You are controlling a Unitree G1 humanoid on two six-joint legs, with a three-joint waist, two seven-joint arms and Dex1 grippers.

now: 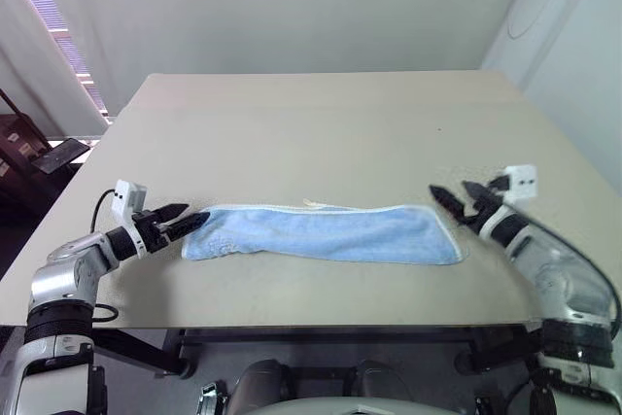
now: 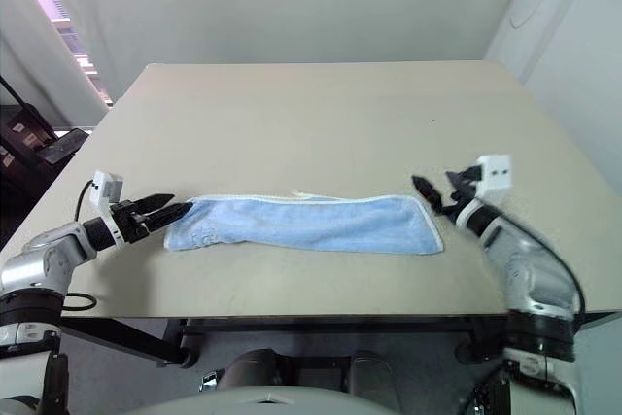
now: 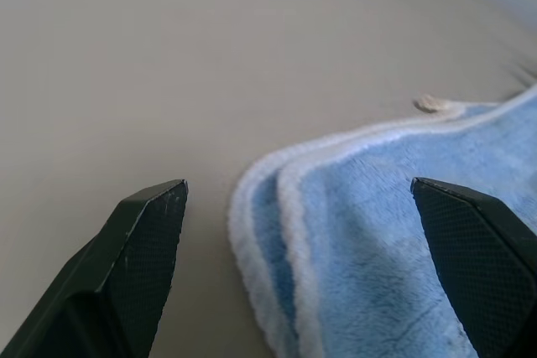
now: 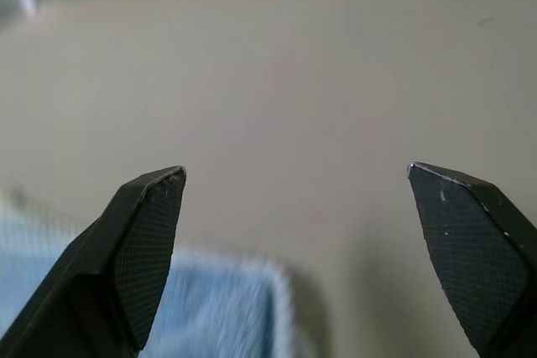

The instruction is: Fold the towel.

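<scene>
the towel [image 1: 326, 233] lies folded into a long narrow strip across the near part of the counter [image 1: 330, 123], two layers of white edging stacked at its left end, which suggests one fold is done and the strip is laid flat for a further fold. the left pincer [image 1: 191, 218] sits at the strip's left end and the right pincer [image 1: 455, 198] just off its right end, both spread wide and holding nothing, apparently having let the cloth settle. the counter is plain beige and bare around the towel, with pale walls behind and a slatted window at the left.
</scene>
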